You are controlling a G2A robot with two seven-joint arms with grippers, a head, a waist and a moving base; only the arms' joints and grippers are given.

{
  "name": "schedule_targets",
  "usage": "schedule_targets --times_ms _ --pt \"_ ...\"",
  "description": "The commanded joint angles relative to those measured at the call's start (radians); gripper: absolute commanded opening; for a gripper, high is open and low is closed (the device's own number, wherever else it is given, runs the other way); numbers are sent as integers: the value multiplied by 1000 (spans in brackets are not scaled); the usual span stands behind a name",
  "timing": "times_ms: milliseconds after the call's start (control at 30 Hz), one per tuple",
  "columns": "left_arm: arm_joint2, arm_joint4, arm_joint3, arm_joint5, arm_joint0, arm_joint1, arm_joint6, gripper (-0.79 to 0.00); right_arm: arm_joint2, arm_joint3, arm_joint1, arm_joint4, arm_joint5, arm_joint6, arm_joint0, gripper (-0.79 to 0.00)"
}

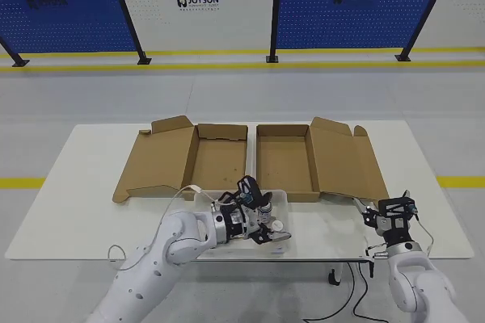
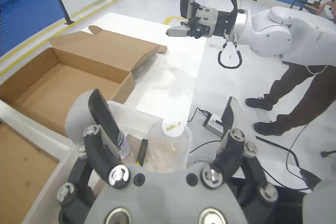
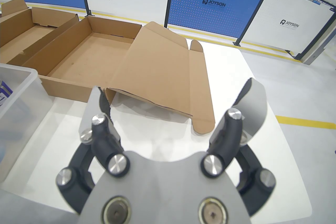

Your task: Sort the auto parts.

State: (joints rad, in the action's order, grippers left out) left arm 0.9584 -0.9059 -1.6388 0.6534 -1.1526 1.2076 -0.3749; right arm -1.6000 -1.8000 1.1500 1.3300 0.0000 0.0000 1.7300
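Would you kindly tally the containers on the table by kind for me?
Open cardboard box: 2
Clear plastic bin: 1
Total: 3

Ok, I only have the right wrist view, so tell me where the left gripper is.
Observer: The left gripper hangs open over the clear bin at the table's front edge.
Operator: Say what's under it.
Observer: A clear bottle with a white cap, directly below it, not gripped.
Operator: Name what else is in there.
Observer: A black-and-yellow strip, between the bottle and a small can.
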Motion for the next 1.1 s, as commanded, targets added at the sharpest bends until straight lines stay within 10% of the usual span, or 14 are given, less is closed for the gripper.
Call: schedule_targets --times_ms 0,1067 --pt "-35 5 40 -3 25 9 0 0 0 0 0 0 0 0 0 0" --pt "-163 -1 245 46 123 45 -23 -3 0 0 0 0 0 0 0 0"
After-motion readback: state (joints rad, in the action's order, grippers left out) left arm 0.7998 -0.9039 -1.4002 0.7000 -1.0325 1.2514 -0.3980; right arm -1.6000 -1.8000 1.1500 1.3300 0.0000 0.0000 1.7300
